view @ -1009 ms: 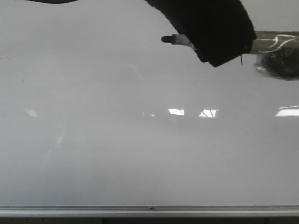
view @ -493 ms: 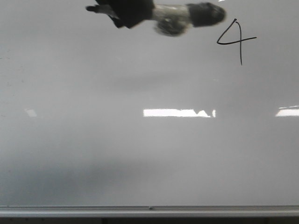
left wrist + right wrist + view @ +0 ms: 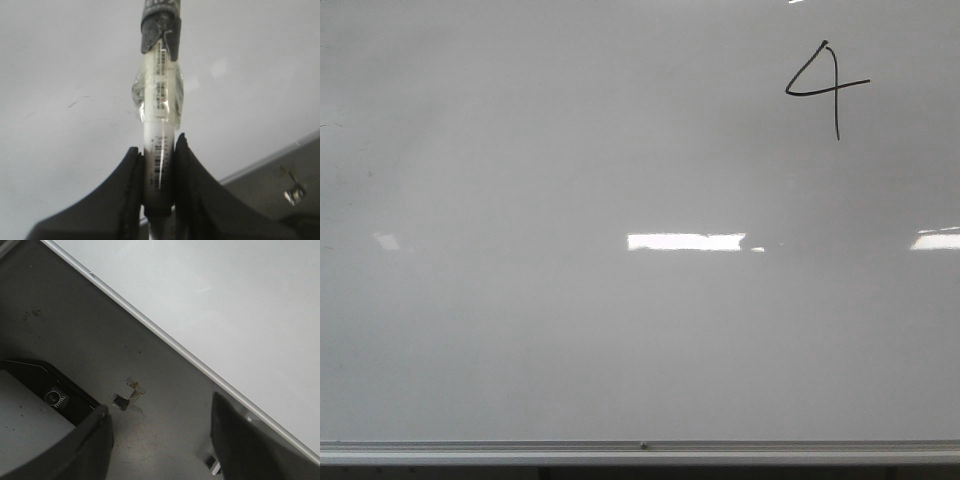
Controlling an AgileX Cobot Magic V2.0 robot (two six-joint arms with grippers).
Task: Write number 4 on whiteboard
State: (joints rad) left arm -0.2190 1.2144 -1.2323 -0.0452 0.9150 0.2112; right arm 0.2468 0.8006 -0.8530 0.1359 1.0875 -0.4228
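the number 4 (image 3: 825,88) sits up in the top right corner of the whiteboard (image 3: 620,330)
left gripper (image 3: 159,165) is clamped tight round a marker (image 3: 159,125), right gripper (image 3: 160,440) hangs spread apart with nothing in it, off the board's edge

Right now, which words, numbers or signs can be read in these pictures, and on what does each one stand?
"4": hand-drawn in black line on the whiteboard, near its upper right in the front view.
Barcode and small print on the marker, held in the left gripper: too small and blurred to read.
Nothing else readable; the right wrist view shows no text.
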